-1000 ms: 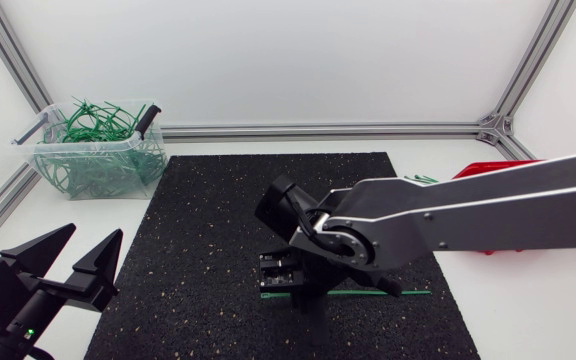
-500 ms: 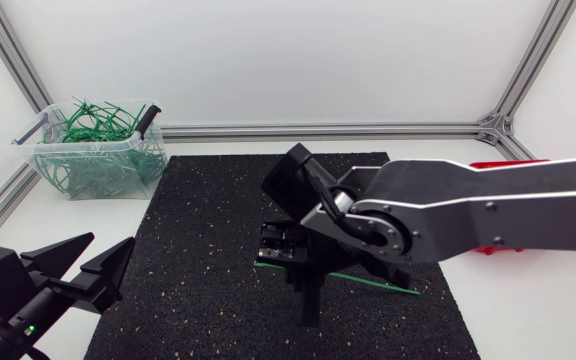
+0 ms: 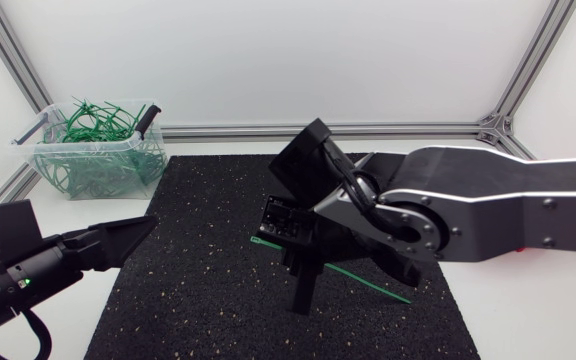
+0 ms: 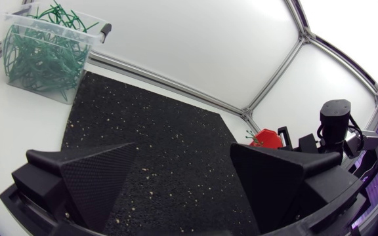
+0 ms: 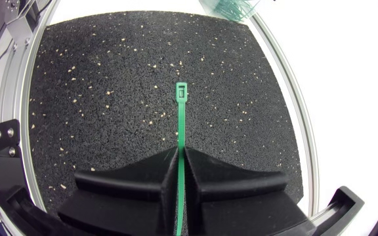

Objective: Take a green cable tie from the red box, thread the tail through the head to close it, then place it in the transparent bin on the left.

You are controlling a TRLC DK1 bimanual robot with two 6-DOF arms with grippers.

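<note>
While my right claw (image 5: 179, 156) was clenched on the green cable tie (image 5: 181, 121) partway along its strap, the tie hung over the middle of the black mat (image 3: 198, 200), clear of it as far as I could judge. Its long axis ran straight on from the closed fingers. The head (image 5: 181, 90) stuck out ahead of the tips toward the mat's left edge, and the tail (image 3: 388, 292) trailed back toward the right edge. My left claw (image 4: 182, 160) stood released, fingers wide apart, at that left edge and nearer the head end. The transparent bin (image 3: 98, 155) sat at the worktop's far left corner.
</note>
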